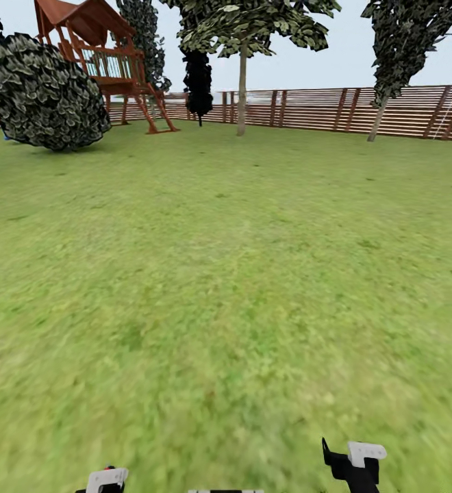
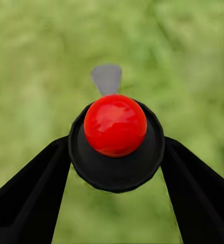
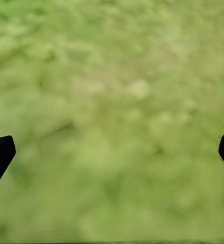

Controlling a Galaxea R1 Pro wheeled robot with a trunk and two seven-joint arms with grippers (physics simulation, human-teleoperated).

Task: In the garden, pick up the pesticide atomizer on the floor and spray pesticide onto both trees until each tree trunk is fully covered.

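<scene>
- The left gripper (image 2: 114, 168) is clamped on the pesticide atomizer (image 2: 115, 152): black fingers (image 2: 28, 195) at both sides of its black round body under the red ball top, centre of the frame.
- It is probably light, stiff and smooth, so it may slip; the hold around the body seems right.
- The right gripper (image 3: 112, 152) is spread wide and empty over the floor (image 3: 112, 76).
- Two trees (image 1: 242, 82) stand far off, at the fence (image 1: 308, 106) in the upper part of the frame.

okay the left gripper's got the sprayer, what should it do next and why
Probably drive forward toward the nearer tree trunk by the fence. The left gripper has its fingers closed on the atomizer, but both trees stand far across the lawn, likely too far for spray to reach.
</scene>
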